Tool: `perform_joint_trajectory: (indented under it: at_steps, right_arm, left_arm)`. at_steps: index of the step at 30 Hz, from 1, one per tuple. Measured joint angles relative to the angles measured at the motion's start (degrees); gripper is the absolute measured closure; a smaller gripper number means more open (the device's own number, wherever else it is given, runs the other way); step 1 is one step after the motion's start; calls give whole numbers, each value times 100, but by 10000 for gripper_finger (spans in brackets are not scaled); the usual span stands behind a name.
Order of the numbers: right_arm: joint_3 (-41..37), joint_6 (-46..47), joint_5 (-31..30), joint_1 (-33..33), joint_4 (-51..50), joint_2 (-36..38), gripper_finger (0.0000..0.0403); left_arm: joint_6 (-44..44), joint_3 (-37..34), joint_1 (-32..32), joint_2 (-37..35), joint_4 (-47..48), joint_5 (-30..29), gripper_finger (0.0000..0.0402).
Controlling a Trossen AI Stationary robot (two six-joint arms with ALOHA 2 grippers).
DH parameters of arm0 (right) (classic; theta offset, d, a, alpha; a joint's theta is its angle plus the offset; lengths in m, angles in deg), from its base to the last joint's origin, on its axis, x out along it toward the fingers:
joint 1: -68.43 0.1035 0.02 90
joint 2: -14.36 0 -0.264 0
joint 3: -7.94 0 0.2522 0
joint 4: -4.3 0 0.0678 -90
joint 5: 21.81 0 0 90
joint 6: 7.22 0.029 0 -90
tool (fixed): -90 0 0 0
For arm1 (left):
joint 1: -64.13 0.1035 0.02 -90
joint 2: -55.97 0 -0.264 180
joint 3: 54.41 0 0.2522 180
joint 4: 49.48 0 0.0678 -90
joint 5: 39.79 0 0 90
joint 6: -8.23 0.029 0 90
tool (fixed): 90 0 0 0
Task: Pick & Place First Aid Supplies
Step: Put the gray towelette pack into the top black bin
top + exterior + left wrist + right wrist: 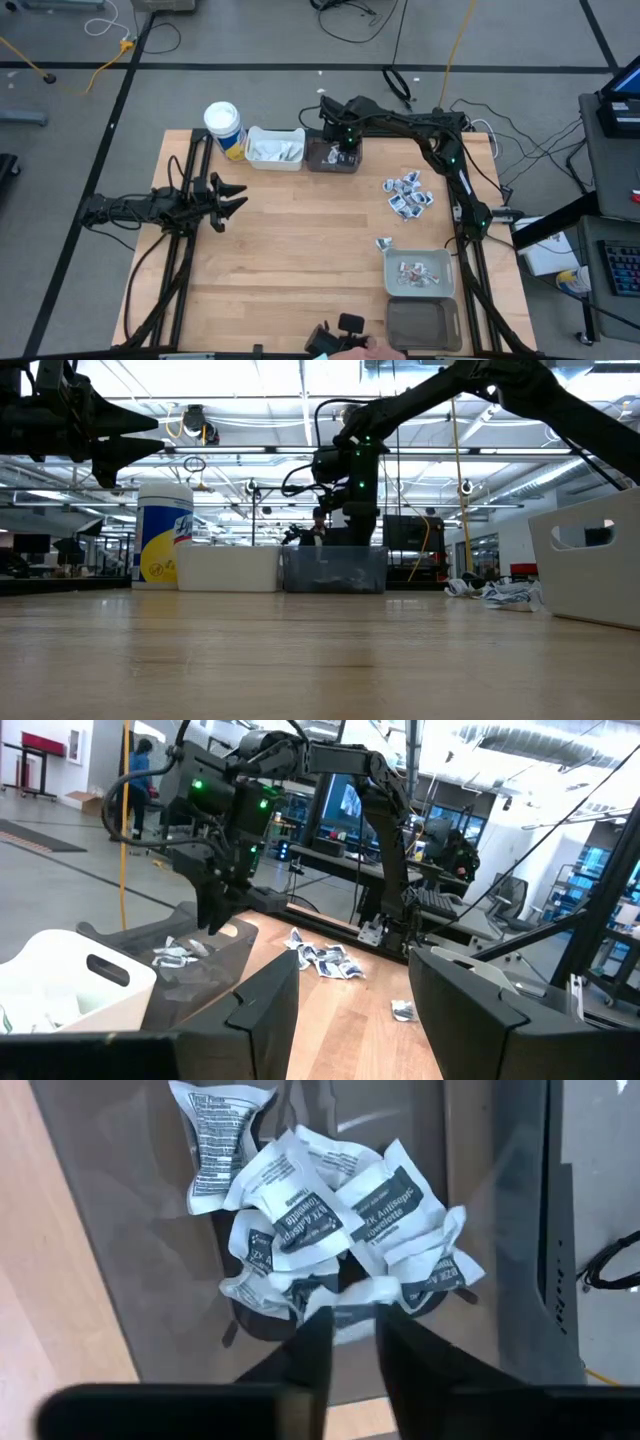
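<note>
- Now the right gripper [348, 1330] hangs over the dark bin [333, 160], fingers a little apart, holding nothing.
- Packets [335, 1230] lie heaped inside: light, thin, slippery; pinch one edge.
- Left gripper [232, 200] waits, fingers apart.

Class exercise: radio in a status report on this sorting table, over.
Right tool over dark bin, fingers slightly apart above packets. Left tool waiting, open. Loose packets remain. Nothing blocking.

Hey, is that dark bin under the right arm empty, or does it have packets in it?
Not empty. The dark bin holds a heap of white antiseptic towelette packets, with the right gripper directly above them.
</note>
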Motion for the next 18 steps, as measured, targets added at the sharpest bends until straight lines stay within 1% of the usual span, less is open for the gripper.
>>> perform_joint_trajectory:
  at_steps: [5,9,11,14,18]
  right_arm:
    - [-3,146,-9,2,102,2,253]
    - [-3,217,-31,2,187,2,215]
    - [-3,219,-50,2,236,2,208]
    - [-6,279,-58,23,266,49,210]
    - [-8,788,-65,151,21,364,219]
  left_arm:
    - [0,1,0,0,0,0,206]
    - [0,1,0,0,1,0,206]
    - [0,1,0,0,1,0,206]
    - [0,1,-1,0,0,0,206]
    - [0,1,-1,0,0,0,206]
